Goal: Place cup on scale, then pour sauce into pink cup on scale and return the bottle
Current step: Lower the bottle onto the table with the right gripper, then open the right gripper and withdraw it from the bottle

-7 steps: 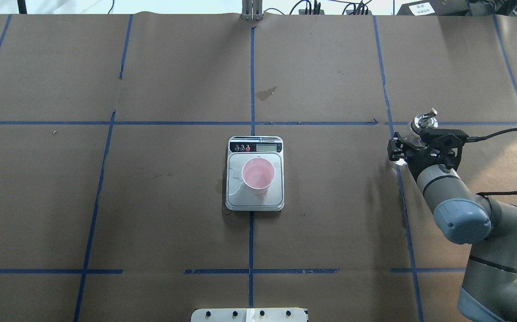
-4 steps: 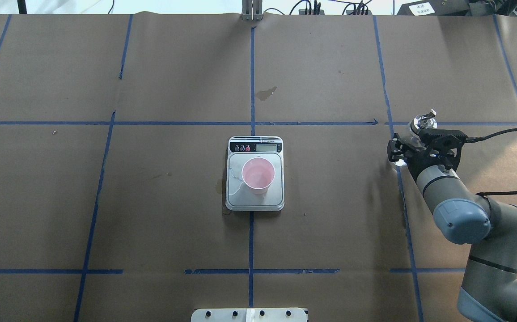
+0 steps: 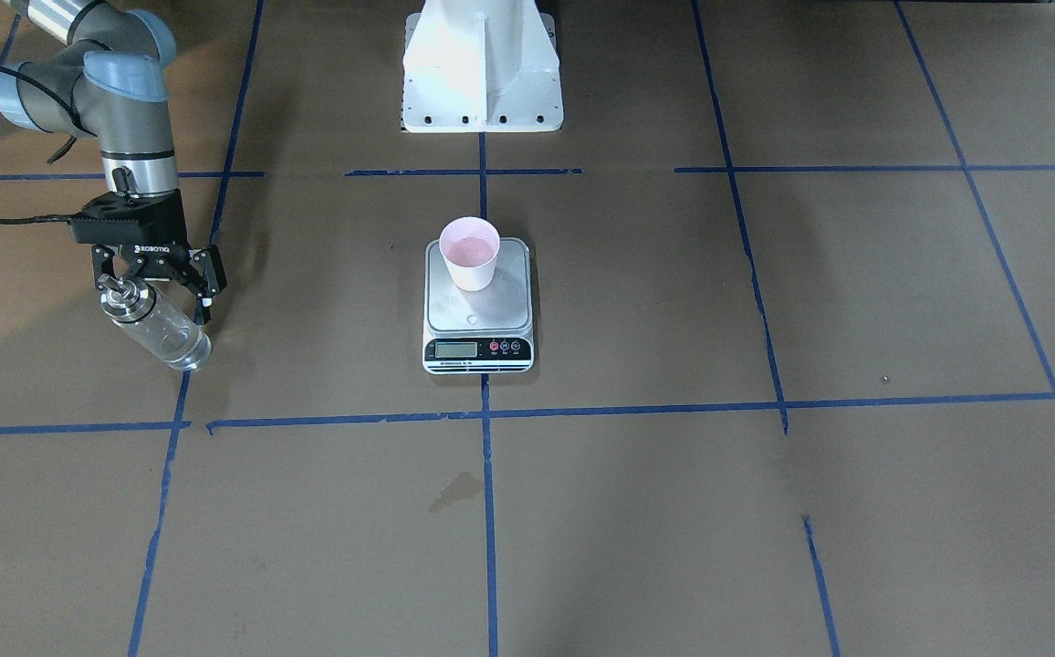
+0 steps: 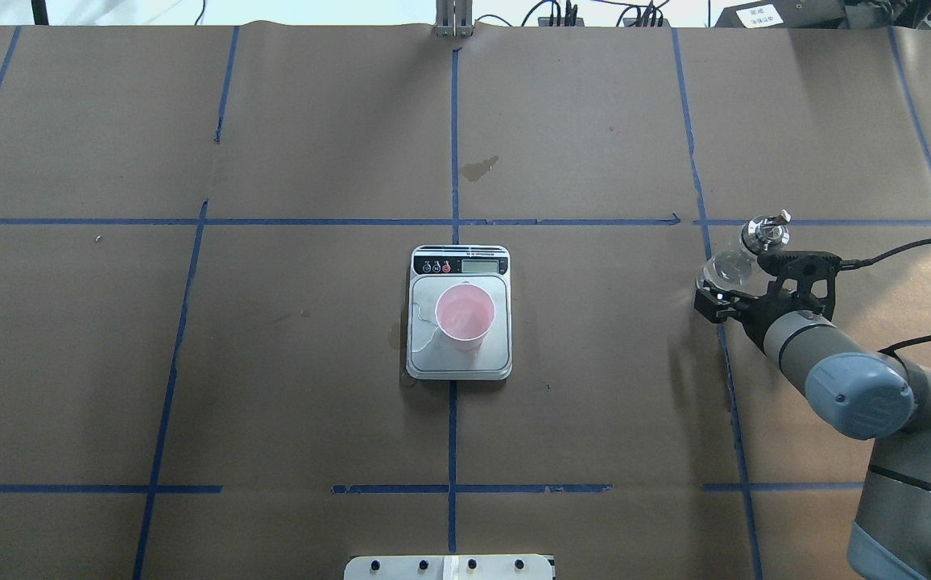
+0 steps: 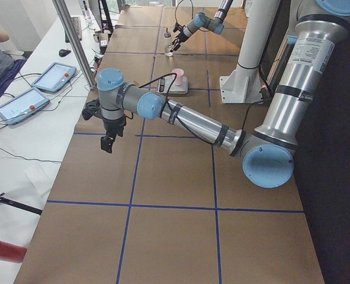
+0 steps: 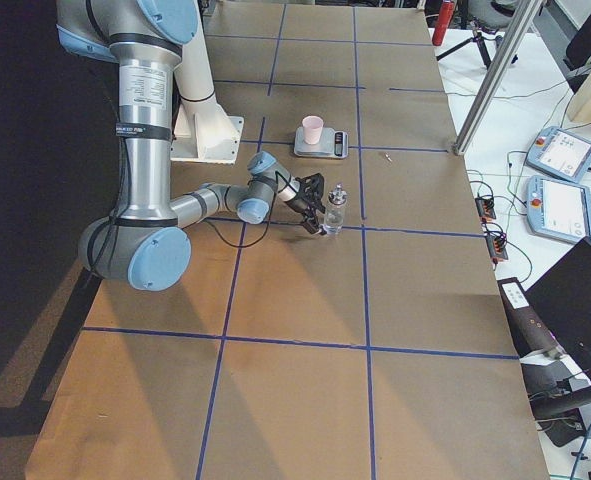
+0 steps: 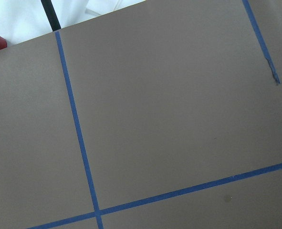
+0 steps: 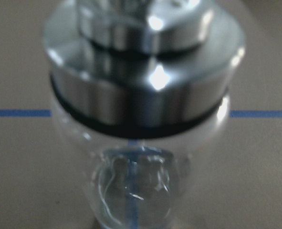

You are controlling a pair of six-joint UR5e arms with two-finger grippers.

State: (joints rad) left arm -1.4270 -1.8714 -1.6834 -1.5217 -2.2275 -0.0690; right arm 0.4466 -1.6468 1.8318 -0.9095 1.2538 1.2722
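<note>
Clear glass bottle (image 3: pixel 162 333) is standing upright on the brown paper, on a blue tape line (image 3: pixel 172 401), well apart from the scale (image 3: pixel 482 312) on my right side. My right gripper (image 3: pixel 159 287) is hovering low, just beside it, with fingers spread wide and clamping nothing. The bottle's metal collar is filling my right wrist camera, blurred. Pink cup (image 3: pixel 469 254) is sitting upright on the scale's steel plate, toward the edge away from the display. Sauce level: cannot tell. My left gripper (image 5: pixel 106 142) is hanging over bare paper near the table's left end. Its jaws are parted.
</note>
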